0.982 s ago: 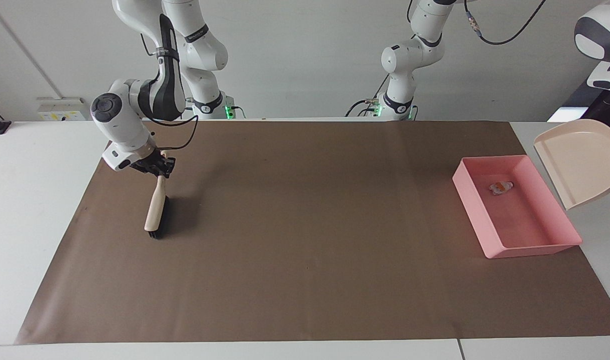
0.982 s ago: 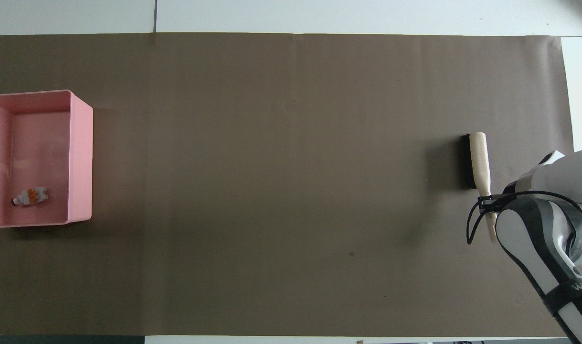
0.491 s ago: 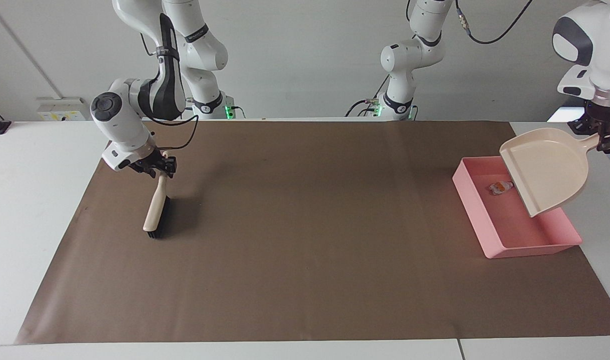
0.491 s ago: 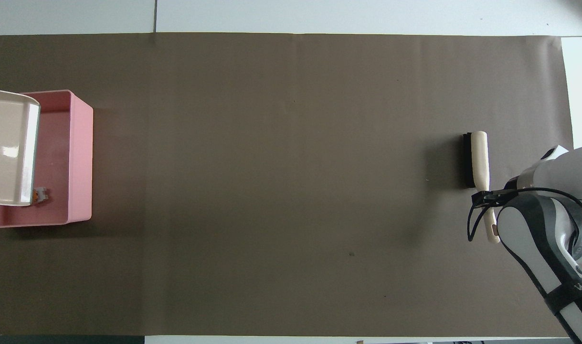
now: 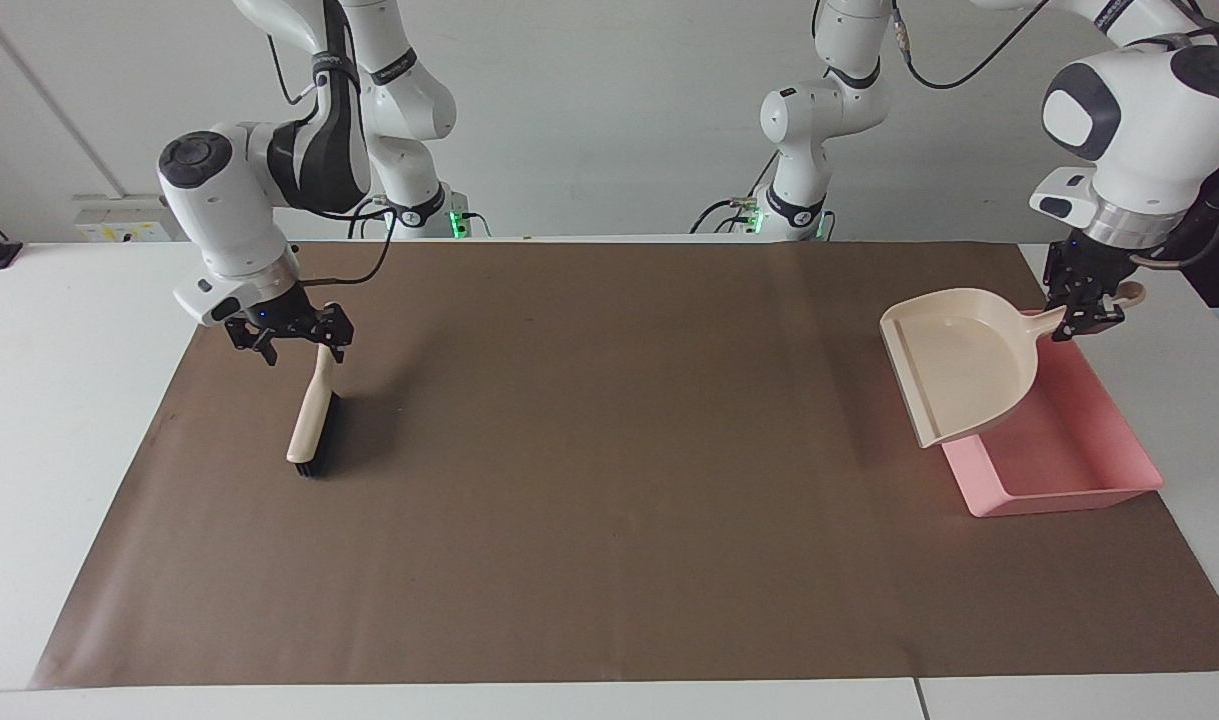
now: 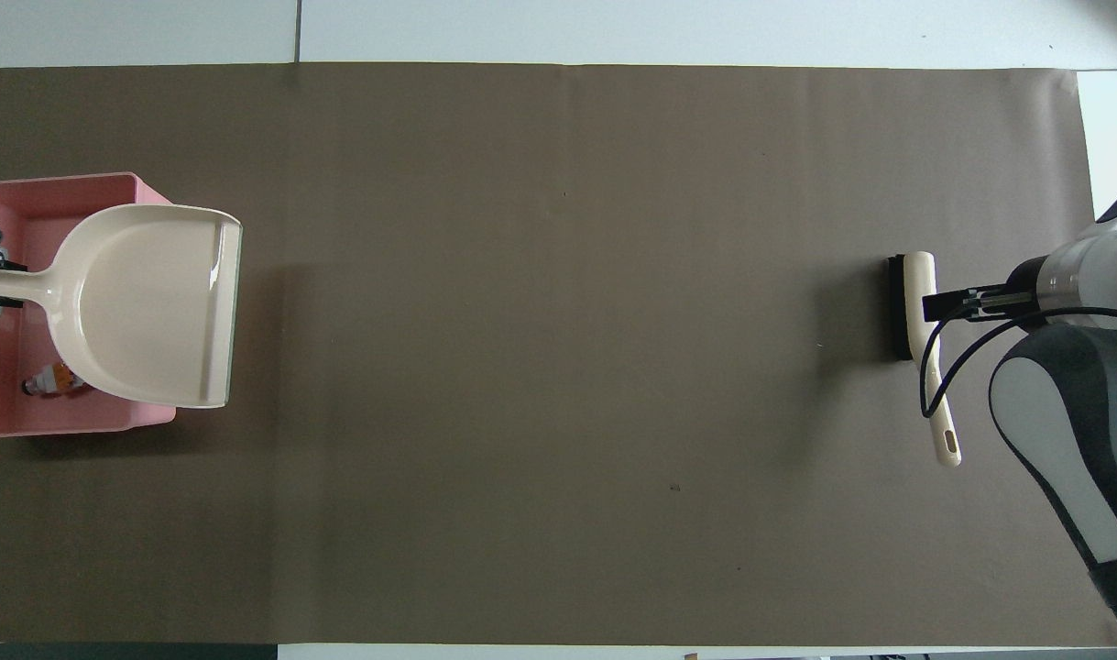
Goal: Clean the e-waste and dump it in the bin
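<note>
Fingers of the left gripper (image 5: 1087, 312) clamp the dustpan (image 5: 959, 375) handle, pan level over the bin (image 5: 1069, 470). Right gripper (image 5: 291, 338) stands spread above the released brush (image 5: 314, 420), whose long axis runs away from the robots.

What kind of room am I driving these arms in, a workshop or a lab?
Most likely a robotics lab bench. Two white arms are mounted at the edge of a white table, a brown paper sheet covers the work area, and the wall is plain, with cables trailing from the arm bases.
</note>
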You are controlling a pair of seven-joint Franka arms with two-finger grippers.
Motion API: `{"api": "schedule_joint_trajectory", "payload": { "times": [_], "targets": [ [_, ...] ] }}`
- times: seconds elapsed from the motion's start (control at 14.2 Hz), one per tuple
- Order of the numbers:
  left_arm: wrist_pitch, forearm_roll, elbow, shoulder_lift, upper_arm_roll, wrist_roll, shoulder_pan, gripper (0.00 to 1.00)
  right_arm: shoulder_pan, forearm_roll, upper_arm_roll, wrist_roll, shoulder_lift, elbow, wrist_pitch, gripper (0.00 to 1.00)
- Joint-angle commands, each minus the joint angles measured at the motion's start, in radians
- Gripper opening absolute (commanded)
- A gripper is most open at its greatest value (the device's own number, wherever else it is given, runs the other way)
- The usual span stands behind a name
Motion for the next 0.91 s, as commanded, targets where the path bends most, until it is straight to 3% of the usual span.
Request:
{"api": "schedule_joint_trajectory", "payload": {
  "times": [0.0,0.21,0.42,0.56,0.84],
  "targets": [
    [0.063,-0.033,-0.108,-0.030,0.010,-0.077,-0.098,0.00,-0.008,0.005,0.007,-0.021,-0.033,0.075,-0.087,1.00],
    [0.132,-0.033,-0.205,-0.027,0.010,-0.154,-0.173,0.00,-0.004,0.004,0.011,0.158,-0.021,0.269,-0.345,1.00],
    [0.212,-0.033,-0.265,0.000,0.011,-0.180,-0.212,0.00,0.012,-0.001,0.007,0.224,-0.019,0.412,-0.497,1.00],
    [0.252,-0.033,-0.288,0.022,0.011,-0.193,-0.215,0.00,0.001,-0.010,0.005,0.235,0.042,0.568,-0.627,1.00],
    [0.339,-0.030,-0.337,0.055,0.011,-0.277,-0.253,0.00,0.002,-0.021,0.007,0.238,0.056,0.569,-0.637,1.00]
  ]
}}
